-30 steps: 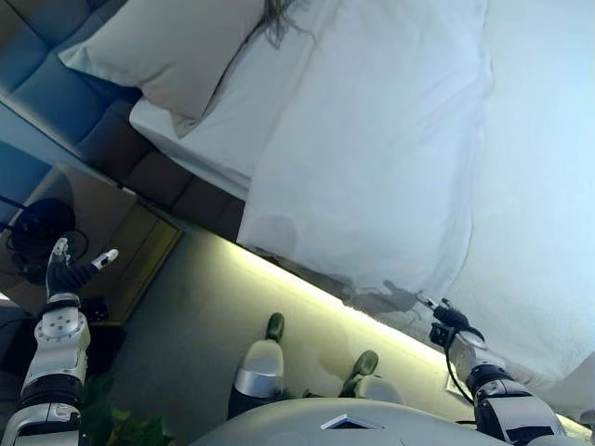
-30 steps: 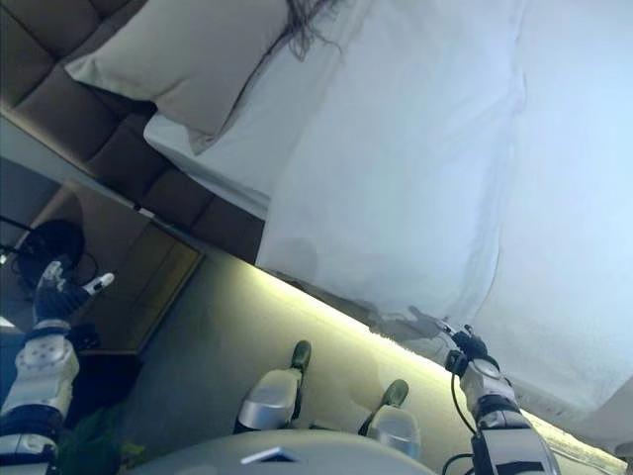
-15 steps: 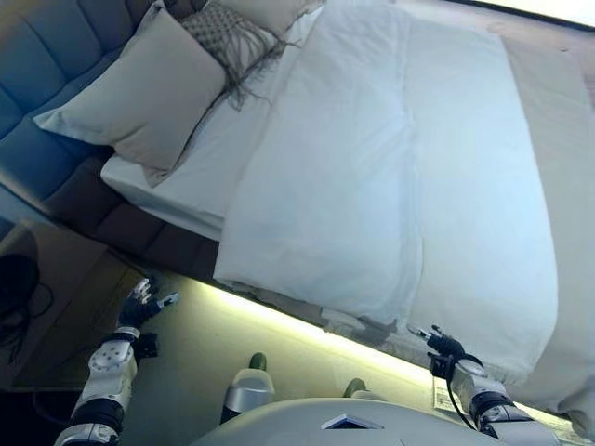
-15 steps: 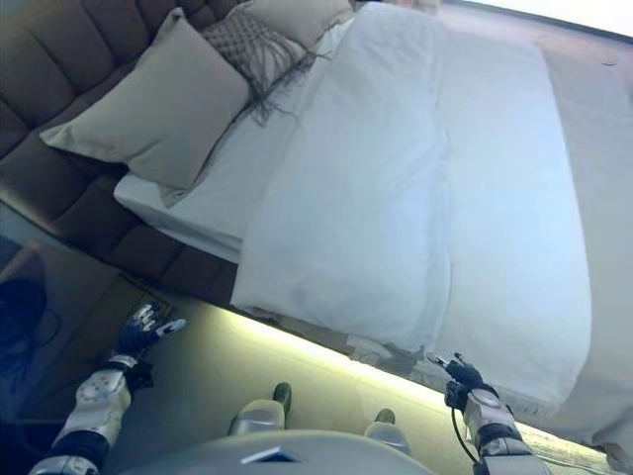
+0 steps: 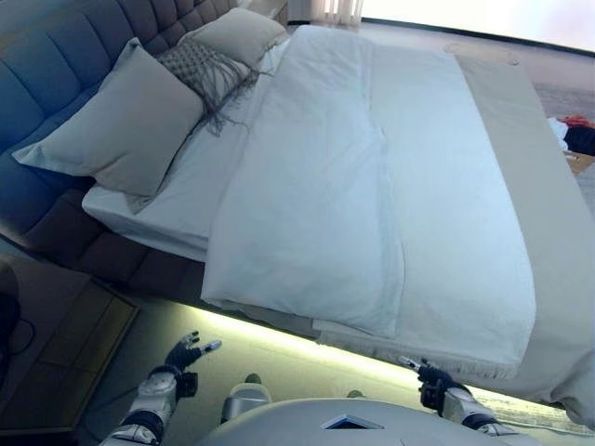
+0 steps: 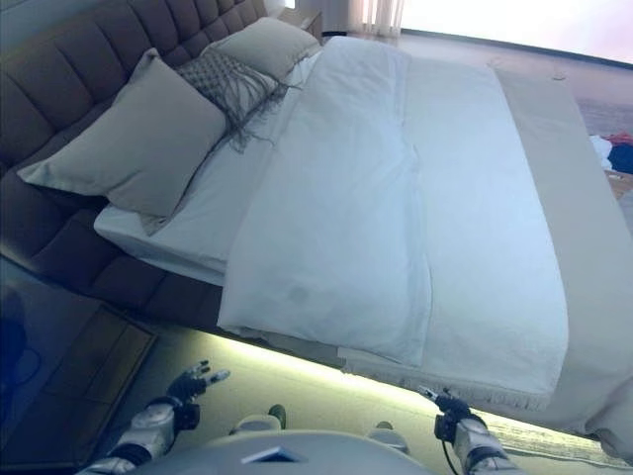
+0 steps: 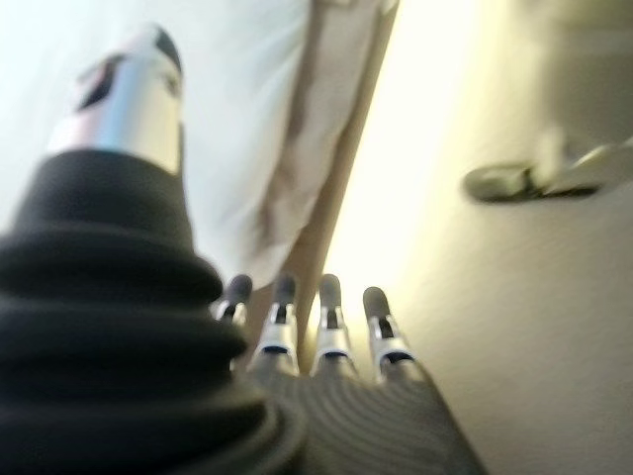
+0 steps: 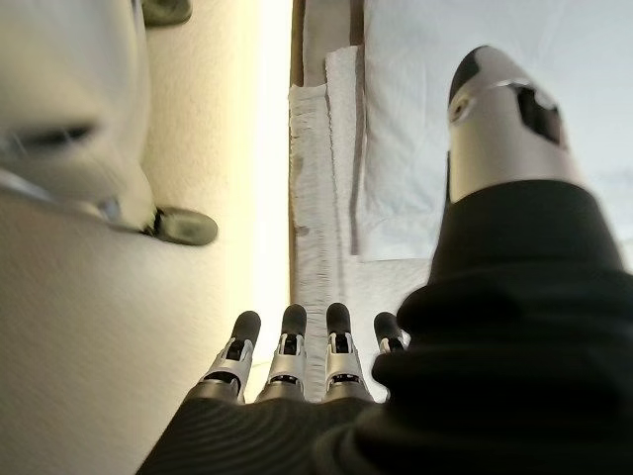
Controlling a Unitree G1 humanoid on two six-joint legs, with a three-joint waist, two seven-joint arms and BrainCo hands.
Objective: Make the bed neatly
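Note:
A wide bed with a white duvet (image 5: 344, 186) spread over it and a beige blanket (image 5: 539, 232) along its right side. The duvet's near edge hangs over the bedside. A large beige pillow (image 5: 116, 125), a grey fringed cushion (image 5: 209, 70) and a second beige pillow (image 5: 244, 32) lie at the tufted headboard (image 5: 56, 46). My left hand (image 5: 183, 354) is open and empty, low over the floor by the bedside. My right hand (image 5: 426, 379) is open and empty just below the duvet's fringed edge (image 8: 316, 198).
A lit strip (image 5: 307, 339) runs along the floor under the bed frame. A dark nightstand (image 5: 56, 344) stands at the left by the headboard. Clothes (image 5: 578, 130) lie on the floor beyond the bed at the far right.
The camera has swung up, so the whole bed now shows. Both hands have dropped lower in view, the left one coming down from beside the nightstand toward the floor.

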